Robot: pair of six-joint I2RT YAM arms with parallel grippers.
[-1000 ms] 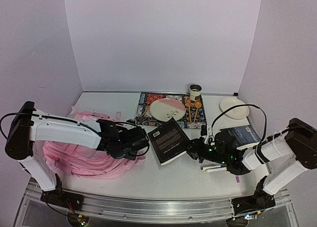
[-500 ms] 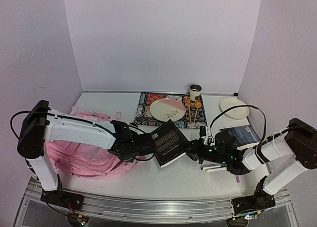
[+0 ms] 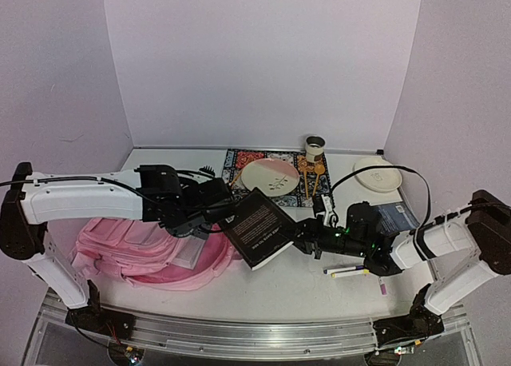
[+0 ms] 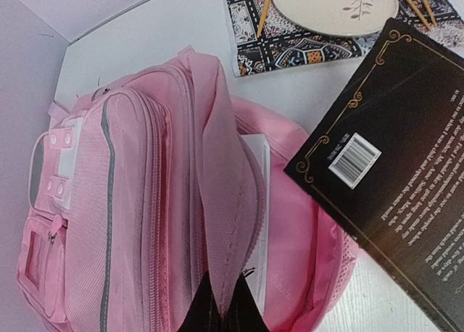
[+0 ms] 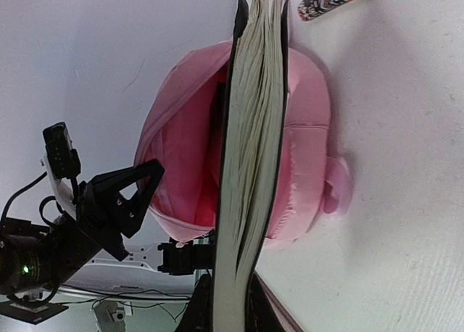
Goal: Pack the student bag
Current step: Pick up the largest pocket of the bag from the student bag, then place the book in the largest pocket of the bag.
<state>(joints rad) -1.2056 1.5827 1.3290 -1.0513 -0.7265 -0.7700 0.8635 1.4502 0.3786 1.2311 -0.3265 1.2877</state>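
Note:
The pink student bag [image 3: 132, 250] lies on its side at the left of the table, its mouth facing right. My left gripper [image 3: 217, 214] is shut on the bag's upper flap [image 4: 217, 201] and holds it raised, so the pink lining shows. A white flat item [image 4: 257, 194] sits inside. In the left wrist view the gripper [image 4: 223, 303] pinches the flap's edge. My right gripper [image 3: 302, 236] is shut on a black book [image 3: 257, 228], tilted with its left corner at the bag's mouth. The right wrist view shows the book's page edge [image 5: 250, 165] upright before the bag [image 5: 181, 143], the gripper [image 5: 230, 303] clamped on it.
A patterned placemat [image 3: 236, 179] at the back holds a plate [image 3: 270, 177] and chopsticks [image 3: 318, 178]; a cup [image 3: 314, 149] stands behind. A white plate [image 3: 379, 174] and a second dark book [image 3: 397, 216] lie at the right. Markers [image 3: 347, 272] lie under my right arm.
My left gripper has shut on the bag's flap and lifted it up and back, opening the mouth. My right gripper has carried the book left and tilted it toward that opening.

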